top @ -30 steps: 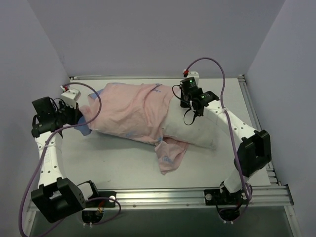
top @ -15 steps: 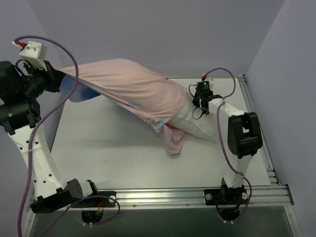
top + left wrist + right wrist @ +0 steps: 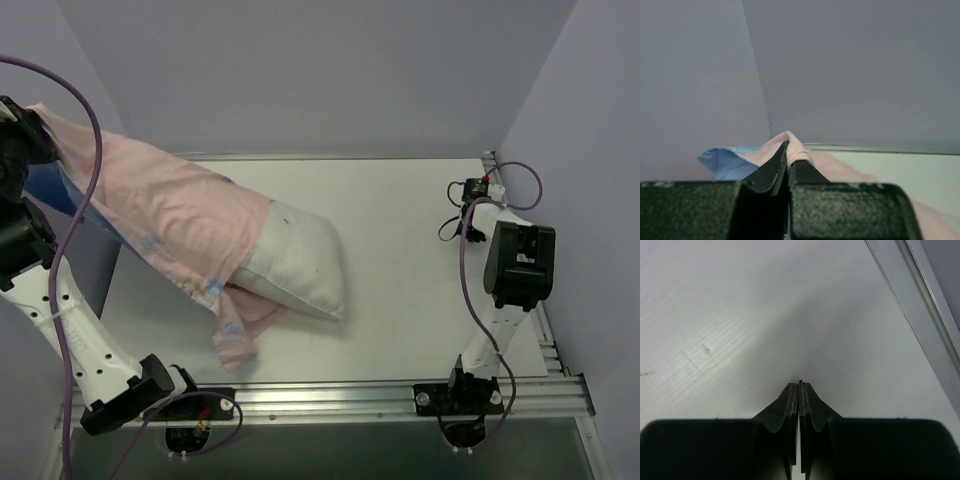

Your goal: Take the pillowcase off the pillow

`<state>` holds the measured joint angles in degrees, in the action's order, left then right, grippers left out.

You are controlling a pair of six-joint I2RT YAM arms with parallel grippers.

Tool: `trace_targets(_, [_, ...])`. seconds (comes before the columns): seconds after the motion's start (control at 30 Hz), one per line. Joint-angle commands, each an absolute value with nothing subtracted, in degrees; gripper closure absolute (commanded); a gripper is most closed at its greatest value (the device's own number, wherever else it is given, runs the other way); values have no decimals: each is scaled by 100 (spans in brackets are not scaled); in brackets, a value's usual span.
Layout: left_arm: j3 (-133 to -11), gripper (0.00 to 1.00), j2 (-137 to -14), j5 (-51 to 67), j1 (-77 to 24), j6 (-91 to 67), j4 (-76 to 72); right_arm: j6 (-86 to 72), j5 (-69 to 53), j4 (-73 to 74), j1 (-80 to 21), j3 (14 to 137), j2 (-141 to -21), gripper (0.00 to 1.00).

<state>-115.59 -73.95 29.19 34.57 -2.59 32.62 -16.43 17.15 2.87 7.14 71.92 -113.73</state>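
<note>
The pillowcase [image 3: 170, 215] shows its pale pink side and hangs stretched from the upper left down to the table. My left gripper [image 3: 35, 125] is shut on its closed end, held high at the far left; the pinched fabric [image 3: 792, 147] shows in the left wrist view. The white pillow [image 3: 300, 262] lies on the table left of centre, its right half out of the case's mouth. My right gripper [image 3: 462, 195] is shut and empty at the far right, just above bare table [image 3: 765, 315].
The blue side of the case [image 3: 727, 162] shows at the left. A loose pink flap [image 3: 240, 320] lies in front of the pillow. Purple walls close in the left, back and right. A metal rail [image 3: 510, 385] runs along the near edge.
My left gripper rose and pulled the case up and to the left, dragging the pillow left and baring more of it. My right gripper let go of the pillow and drew back to the right.
</note>
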Motion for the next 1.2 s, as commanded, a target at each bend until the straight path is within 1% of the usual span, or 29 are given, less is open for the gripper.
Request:
trace_targets(0.0, [-11191, 98, -7207, 3442, 3498, -1026, 1794, -1372, 1556, 1187, 450, 6978, -10883, 100])
trace_targets(0.03, [-11058, 98, -7190, 3854, 3489, -1185, 1680, -1301, 1425, 1169, 248, 7031, -10489, 100])
trace_targets(0.07, [-10952, 98, -7155, 3998, 3472, -1282, 1461, -1179, 1259, 1117, -224, 7083, -10311, 100])
trace_targets(0.13, [-10723, 98, -7128, 4078, 3402, -1362, 1380, -731, 942, 1099, -675, 7293, -9794, 98])
trace_targets(0.17, [-10679, 98, -7128, 4061, 3393, -1336, 1371, -625, 836, 1081, -1086, 7347, -9626, 88])
trace_targets(0.2, [-10653, 98, -7119, 4008, 3393, -1266, 1380, -528, 844, 1046, -1264, 7374, -9433, 81])
trace_targets(0.23, [-10609, 98, -7119, 3921, 3393, -1222, 1389, -371, 844, 1002, -1440, 7400, -9074, 69])
trace_targets(0.27, [-10591, 98, -7128, 3920, 3393, -1126, 1415, -282, 722, 898, -1607, 7418, -8905, 52])
trace_targets(0.33, [-10582, 98, -7137, 3876, 3393, -1125, 1415, -63, 494, 783, -2081, 7435, -8432, 43])
trace_targets(0.37, [-10582, 98, -7145, 3859, 3393, -1116, 1406, 104, 101, 669, -2214, 7427, -8290, 35])
trace_targets(0.4, [-10582, 98, -7146, 3832, 3393, -1116, 1415, 184, 36, 616, -2363, 7409, -8140, 33])
trace_targets(0.43, [-10582, 98, -7146, 3806, 3401, -1108, 1415, 385, -191, 589, -2738, 7392, -7869, 31])
trace_targets(0.47, [-10582, 98, -7146, 3788, 3393, -1081, 1432, 474, -324, 537, -2960, 7348, -7753, 27])
trace_targets(0.5, [-10591, 98, -7137, 3788, 3393, -1055, 1450, 544, -525, 536, -3179, 7339, -7639, 27])
trace_targets(0.53, [-10582, 98, -7137, 3788, 3393, -1037, 1450, 606, -640, 536, -3634, 7313, -7464, 25])
trace_targets(0.57, [-10608, 98, -7137, 3771, 3393, -1020, 1485, 685, -694, 493, -3882, 7286, -7401, 21])
trace_targets(0.63, [-10635, 98, -7137, 3718, 3392, -984, 1512, 651, -563, 396, -4401, 7207, -7287, 20])
trace_targets(0.67, [-10652, 98, -7154, 3709, 3393, -967, 1538, 650, -458, 213, -4917, 7172, -7286, 20])
trace_targets(0.7, [-10696, 98, -7154, 3692, 3393, -967, 1547, 676, -335, 133, -5209, 7146, -7312, 20])
trace_targets(0.73, [-10722, 98, -7163, 3691, 3393, -967, 1564, 694, 40, 88, -5464, 7163, -7443, 20])
trace_targets(0.77, [-10740, 98, -7163, 3683, 3393, -967, 1599, 729, 322, 70, -5919, 7215, -7540, 20])
trace_targets(0.87, [-10775, 98, -7146, 3683, 3393, -967, 1617, 861, 1079, 96, -6467, 7418, -8015, 21])
trace_targets(0.97, [-10775, 98, -7146, 3700, 3393, -949, 1643, 914, 1615, 62, -6504, 7374, -8384, 19])
trace_targets(1.0, [-10775, 98, -7154, 3691, 3393, -932, 1652, 949, 1782, 62, -6487, 7357, -8489, 17])
trace_targets(1.13, [-10767, 98, -7154, 3700, 3401, -966, 1670, 1204, 2083, 62, -6469, 7383, -9243, 16])
trace_targets(1.17, [-10775, 98, -7172, 3761, 3393, -993, 1661, 1239, 2092, -173, -6469, 7322, -9350, 16])
